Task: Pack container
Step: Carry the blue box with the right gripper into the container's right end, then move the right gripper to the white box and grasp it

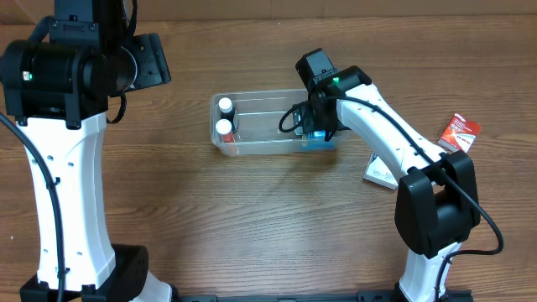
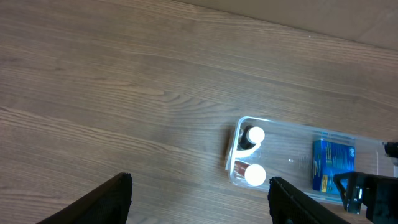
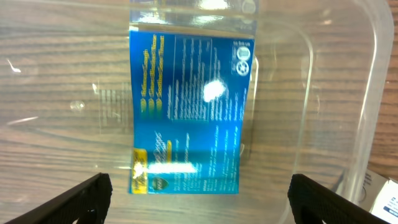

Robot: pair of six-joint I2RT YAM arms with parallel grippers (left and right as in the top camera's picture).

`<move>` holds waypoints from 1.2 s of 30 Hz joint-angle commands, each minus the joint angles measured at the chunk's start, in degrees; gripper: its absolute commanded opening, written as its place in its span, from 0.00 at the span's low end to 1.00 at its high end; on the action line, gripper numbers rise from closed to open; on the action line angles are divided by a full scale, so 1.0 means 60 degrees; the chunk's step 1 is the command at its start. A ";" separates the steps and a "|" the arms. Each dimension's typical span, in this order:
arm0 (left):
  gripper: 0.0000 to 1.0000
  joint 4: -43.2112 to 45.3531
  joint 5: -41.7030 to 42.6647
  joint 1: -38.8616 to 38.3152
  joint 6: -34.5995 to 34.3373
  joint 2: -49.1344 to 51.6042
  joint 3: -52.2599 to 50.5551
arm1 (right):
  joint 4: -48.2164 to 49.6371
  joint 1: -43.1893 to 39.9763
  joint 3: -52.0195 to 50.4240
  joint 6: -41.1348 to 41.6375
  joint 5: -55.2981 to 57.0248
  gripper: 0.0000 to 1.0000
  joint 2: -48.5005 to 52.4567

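The clear plastic container (image 1: 260, 102) sits at the table's middle. Two small bottles with white caps (image 1: 225, 117) stand at its left end. A blue packet (image 3: 189, 112) lies flat on its floor at the right end; it also shows in the left wrist view (image 2: 333, 163). My right gripper (image 3: 198, 202) is open and empty, hovering right above the blue packet inside the container (image 3: 367, 87). My left gripper (image 2: 199, 202) is open and empty, held high over the table to the left of the container (image 2: 292, 134).
A red and white packet (image 1: 461, 132) lies at the right of the table. A white box (image 1: 380, 172) lies partly under my right arm, right of the container.
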 commanded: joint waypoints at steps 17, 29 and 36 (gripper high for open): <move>0.72 -0.0029 0.0015 -0.0004 0.0015 0.0055 0.0022 | -0.3213 -0.3432 0.2579 0.2251 -0.0273 1.00 -0.2422; 0.72 -0.0036 0.0018 -0.0004 0.0011 0.0055 0.0018 | -0.2328 -0.4291 -0.1490 0.1690 -0.1067 1.00 -0.2313; 0.72 -0.0066 0.0022 -0.0004 0.0011 0.0058 0.0022 | -0.0419 -0.4291 -0.3493 0.1676 -0.1384 1.00 -0.2313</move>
